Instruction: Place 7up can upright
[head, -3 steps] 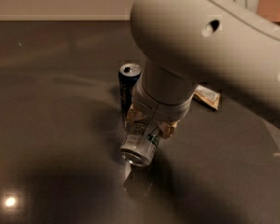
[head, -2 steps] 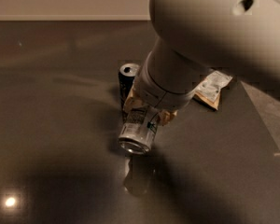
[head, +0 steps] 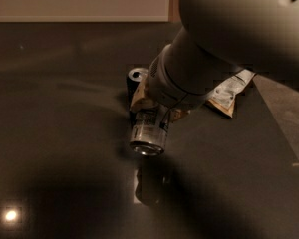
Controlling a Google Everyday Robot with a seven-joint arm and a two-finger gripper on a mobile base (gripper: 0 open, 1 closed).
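Note:
The 7up can [head: 148,131] is silver-white with faint markings. My gripper [head: 157,112] is shut on it and holds it above the dark tabletop [head: 65,133], tilted, with one round end pointing down toward the camera. Its shadow or reflection lies on the table just below it. The large pale arm covers the upper right and hides the gripper's upper part and the can's far end.
A dark Pepsi can [head: 136,81] stands upright just behind and left of the held can. A crumpled snack bag [head: 229,91] lies to the right, partly under the arm. The table's right edge [head: 284,123] runs diagonally. A light glare spot [head: 11,215] shows at bottom left.
The arm has swung up and to the right, lifting the held can off the table; the can now hangs steeper, its end facing more downward.

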